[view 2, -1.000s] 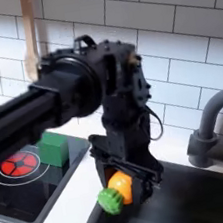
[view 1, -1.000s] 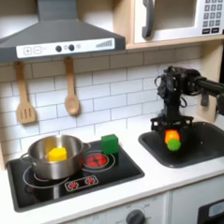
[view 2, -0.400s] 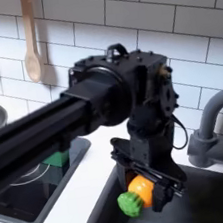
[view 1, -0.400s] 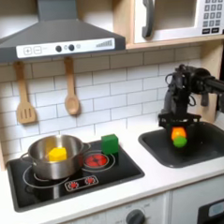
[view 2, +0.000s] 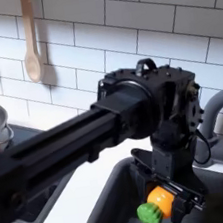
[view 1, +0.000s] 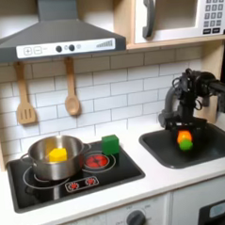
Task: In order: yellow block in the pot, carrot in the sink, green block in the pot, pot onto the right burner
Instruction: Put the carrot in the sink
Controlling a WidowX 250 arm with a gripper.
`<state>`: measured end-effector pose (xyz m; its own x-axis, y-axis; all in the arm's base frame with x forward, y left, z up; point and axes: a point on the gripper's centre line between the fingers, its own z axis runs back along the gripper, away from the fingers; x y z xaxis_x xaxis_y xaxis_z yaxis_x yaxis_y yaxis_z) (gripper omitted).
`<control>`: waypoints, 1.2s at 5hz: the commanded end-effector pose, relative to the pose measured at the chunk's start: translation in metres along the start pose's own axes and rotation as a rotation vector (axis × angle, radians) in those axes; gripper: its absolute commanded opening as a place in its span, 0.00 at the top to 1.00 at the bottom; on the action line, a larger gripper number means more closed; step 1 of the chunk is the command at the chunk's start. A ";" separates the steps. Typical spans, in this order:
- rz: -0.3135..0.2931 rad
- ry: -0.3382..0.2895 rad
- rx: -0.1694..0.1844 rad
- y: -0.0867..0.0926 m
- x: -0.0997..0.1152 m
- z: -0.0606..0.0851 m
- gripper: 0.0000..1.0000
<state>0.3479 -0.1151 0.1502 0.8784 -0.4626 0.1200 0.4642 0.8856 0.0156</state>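
In the first exterior view: gripper (view 1: 185,136) pinching the stubby orange carrot (view 1: 185,139) above the dark sink (view 1: 213,148); yellow block (view 1: 57,155) inside the shiny pot (view 1: 37,153) — green block (view 1: 111,144) beside it.

In the second exterior view: black arm angled down, gripper (view 2: 162,198) clamped on the carrot (view 2: 156,204) over the sink (view 2: 113,206).

Orange, green-ended carrot (view 2: 157,204); yellow block (view 1: 57,155); green block (view 1: 111,144).

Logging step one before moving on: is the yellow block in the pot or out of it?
In. In the first exterior view the yellow block lies inside the pot, below its rim, on the stove.
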 end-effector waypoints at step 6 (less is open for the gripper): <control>0.025 0.118 -0.023 0.022 -0.010 -0.061 1.00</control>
<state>0.3561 -0.0939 0.0912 0.8957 -0.4446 0.0075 0.4447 0.8957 -0.0058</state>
